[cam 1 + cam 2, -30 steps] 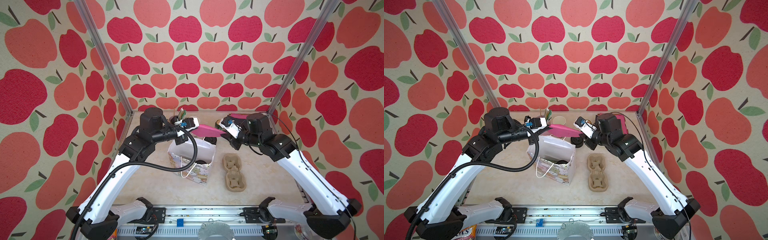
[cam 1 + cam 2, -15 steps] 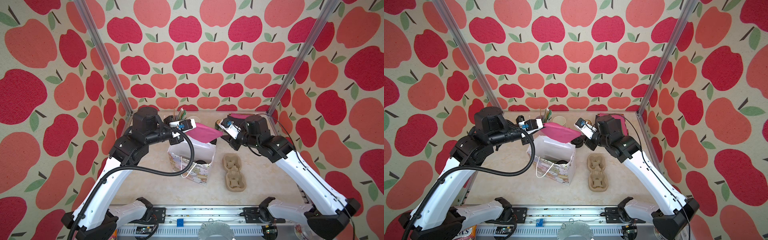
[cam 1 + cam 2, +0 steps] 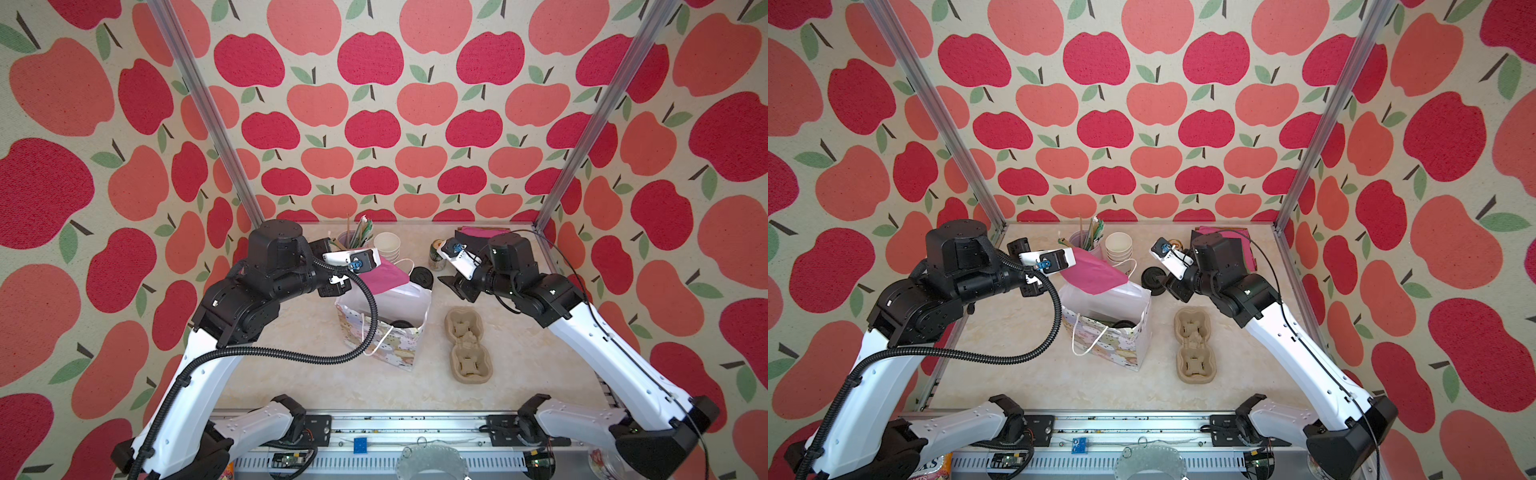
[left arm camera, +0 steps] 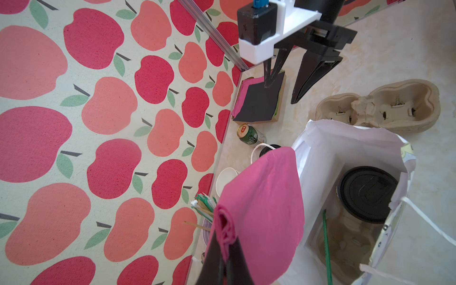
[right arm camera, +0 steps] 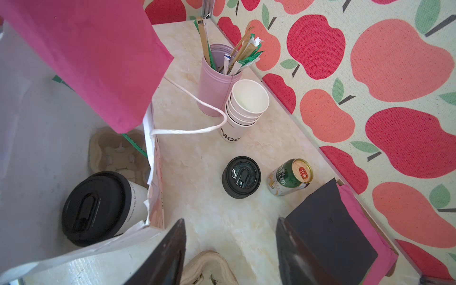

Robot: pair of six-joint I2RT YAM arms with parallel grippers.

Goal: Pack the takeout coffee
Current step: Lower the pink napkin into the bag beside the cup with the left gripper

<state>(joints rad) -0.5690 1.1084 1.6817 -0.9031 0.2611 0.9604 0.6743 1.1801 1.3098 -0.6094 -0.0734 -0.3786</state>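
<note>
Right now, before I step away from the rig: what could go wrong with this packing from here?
The left gripper pinches the pink napkin by one bunched corner over the gift bag; it might slip, or drape outside the mouth.
The right gripper stands open close to the lidded cup and the drink can on the table; a careless sweep could topple either.
The bag's handle cord loops beside the stack of cups and may snag them.

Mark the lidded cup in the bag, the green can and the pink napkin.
lidded cup [image 5: 96, 207]: right wrist view, on its black lid.
green can [image 5: 283, 179]: right wrist view, on its side.
pink napkin [image 4: 266, 204]: left wrist view, mid-sheet.
</note>
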